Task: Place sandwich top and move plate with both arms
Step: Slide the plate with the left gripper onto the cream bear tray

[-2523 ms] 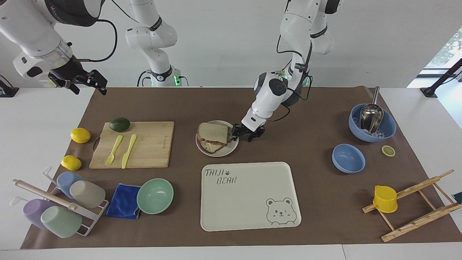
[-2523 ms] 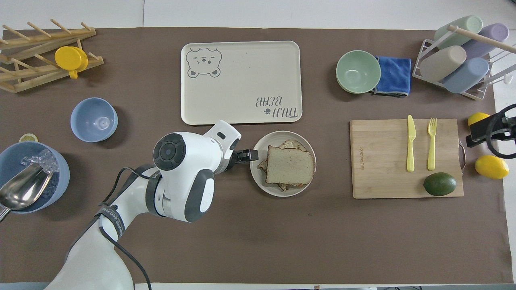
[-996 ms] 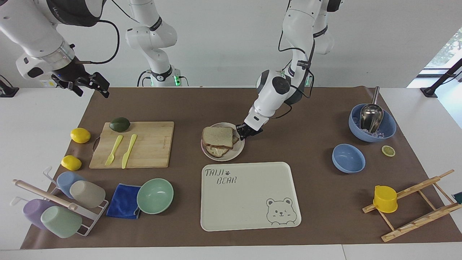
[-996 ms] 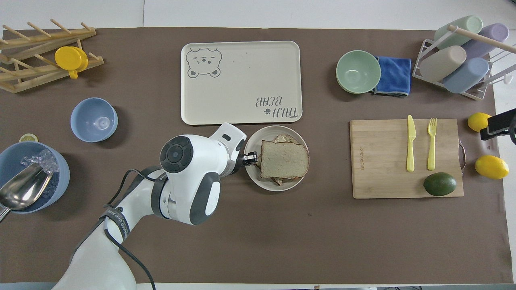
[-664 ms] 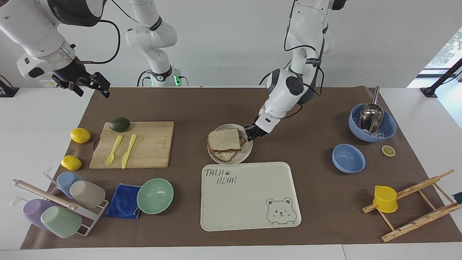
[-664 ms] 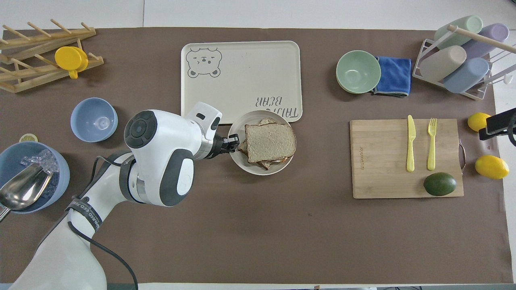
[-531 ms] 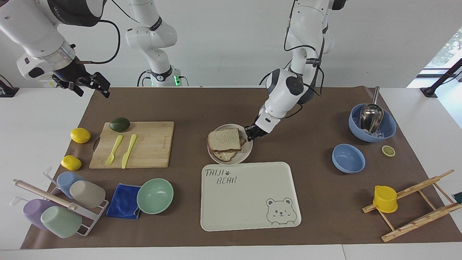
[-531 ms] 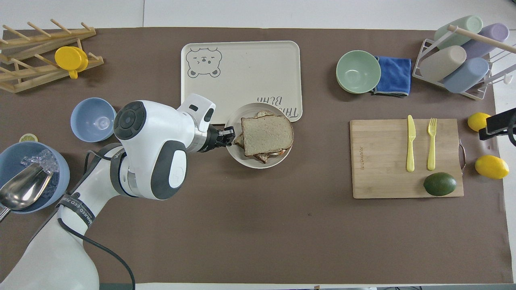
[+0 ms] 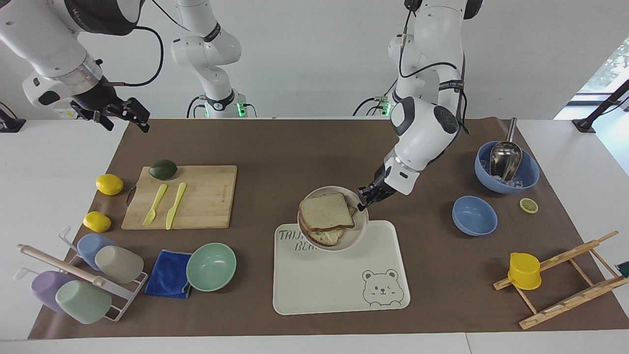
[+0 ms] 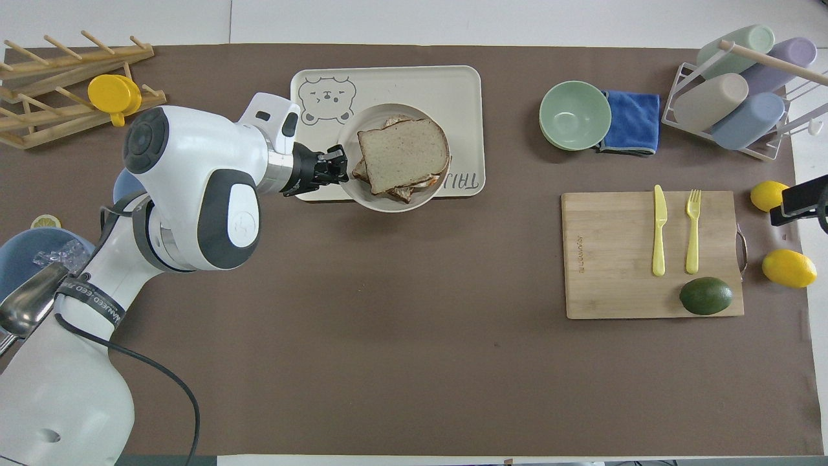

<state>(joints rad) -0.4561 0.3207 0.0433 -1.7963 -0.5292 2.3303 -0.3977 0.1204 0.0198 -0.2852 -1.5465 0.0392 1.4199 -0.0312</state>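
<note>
Over bear tray [image 9: 339, 290]: held plate [image 9: 360, 231].

A plain white wall [image 9: 304, 54] closes the scene along the robots' end of the table, smooth and evenly lit, with no hard shadows on it. The table [image 9: 59, 162] is white-topped, and a large brown mat [image 10: 414, 362] covers most of its surface, leaving white margins at both ends and along the edges. At the left arm's end of the table, a window [image 9: 612, 69] shows in the corner of the facing view, bright with daylight and a trace of green foliage outside. A dark slanted bar [image 9: 602, 105] stands in front of that window, its foot resting on the white surface.
</note>
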